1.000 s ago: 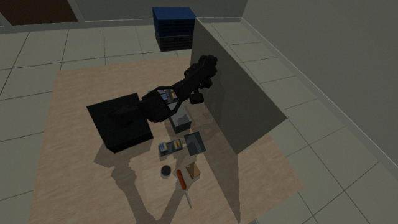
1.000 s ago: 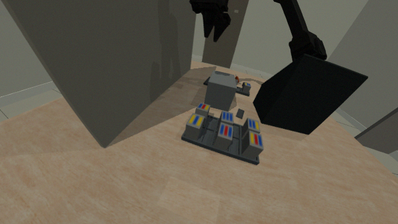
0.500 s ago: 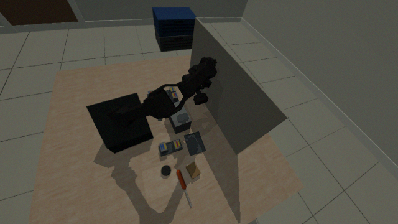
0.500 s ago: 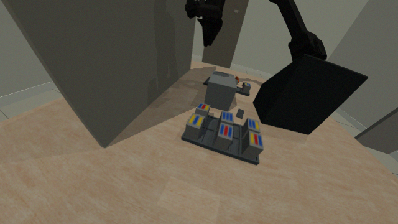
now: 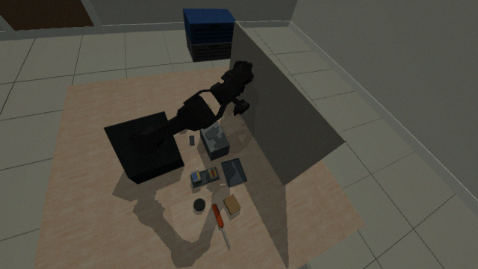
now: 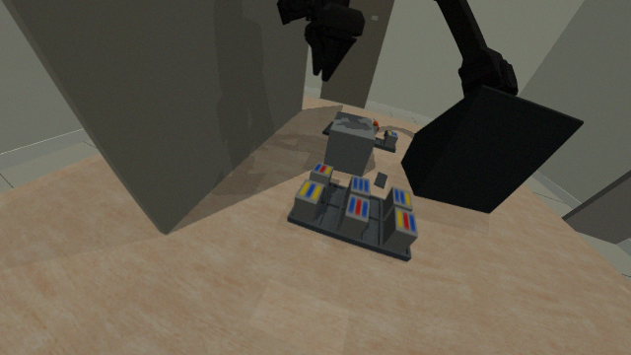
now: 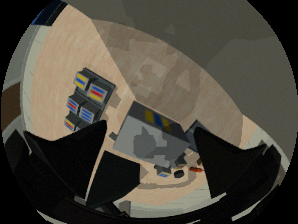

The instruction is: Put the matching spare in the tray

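The mounted unit is a grey box [image 5: 220, 150] [image 6: 349, 153] [image 7: 131, 131]; in the wrist view its back shows yellow, blue, yellow stripes [image 7: 158, 119]. A dark rack [image 6: 345, 240] holds several spares with striped tops. The spare striped yellow, blue, yellow [image 6: 310, 191] [image 7: 81, 80] stands in a corner of that rack, on the partition side. The flat dark tray [image 5: 234, 172] [image 7: 192, 131] lies beyond the box, with no spare in it in the top view. My gripper [image 6: 320, 77] [image 7: 152, 128] is open and empty, high above the table near the box.
A tall grey partition [image 5: 284, 108] [image 6: 173, 99] [image 7: 240, 70] stands along one side. A smaller rack [image 5: 205, 178] holds two striped parts. A black disc [image 5: 199, 205], a screwdriver [image 5: 217, 216] and a tan block [image 5: 231, 204] lie near the tray. A black block [image 5: 149, 149] [image 6: 473, 153] stands under the arm.
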`<action>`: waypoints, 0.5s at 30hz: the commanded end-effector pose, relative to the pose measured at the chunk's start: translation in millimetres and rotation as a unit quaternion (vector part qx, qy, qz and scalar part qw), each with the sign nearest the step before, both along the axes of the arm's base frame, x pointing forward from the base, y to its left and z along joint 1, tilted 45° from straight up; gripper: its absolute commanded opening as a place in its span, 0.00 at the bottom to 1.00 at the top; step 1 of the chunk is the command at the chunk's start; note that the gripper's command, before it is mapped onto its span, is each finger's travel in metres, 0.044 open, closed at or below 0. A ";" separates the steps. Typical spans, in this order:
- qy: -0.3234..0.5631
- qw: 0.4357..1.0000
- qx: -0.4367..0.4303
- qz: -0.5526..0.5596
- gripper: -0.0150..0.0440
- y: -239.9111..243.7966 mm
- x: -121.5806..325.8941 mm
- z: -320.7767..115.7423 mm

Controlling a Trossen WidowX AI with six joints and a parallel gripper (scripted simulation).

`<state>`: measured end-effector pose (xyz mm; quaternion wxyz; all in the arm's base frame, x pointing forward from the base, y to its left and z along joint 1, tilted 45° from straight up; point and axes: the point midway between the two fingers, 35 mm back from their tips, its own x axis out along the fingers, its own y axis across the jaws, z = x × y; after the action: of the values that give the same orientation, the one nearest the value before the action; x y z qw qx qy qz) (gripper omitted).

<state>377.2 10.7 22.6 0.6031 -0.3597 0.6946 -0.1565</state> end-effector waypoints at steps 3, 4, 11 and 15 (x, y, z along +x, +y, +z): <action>0.202 0.958 0.008 0.204 1.00 50.6 -11.1 -85.2; 0.231 0.944 0.009 0.234 1.00 57.5 -14.2 -97.5; 0.361 0.856 0.009 0.369 1.00 84.8 -34.0 -153.9; 0.361 0.856 0.009 0.369 1.00 84.8 -34.0 -153.9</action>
<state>341.2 93.9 -126.6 0.3361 -0.6092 0.6873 0.2088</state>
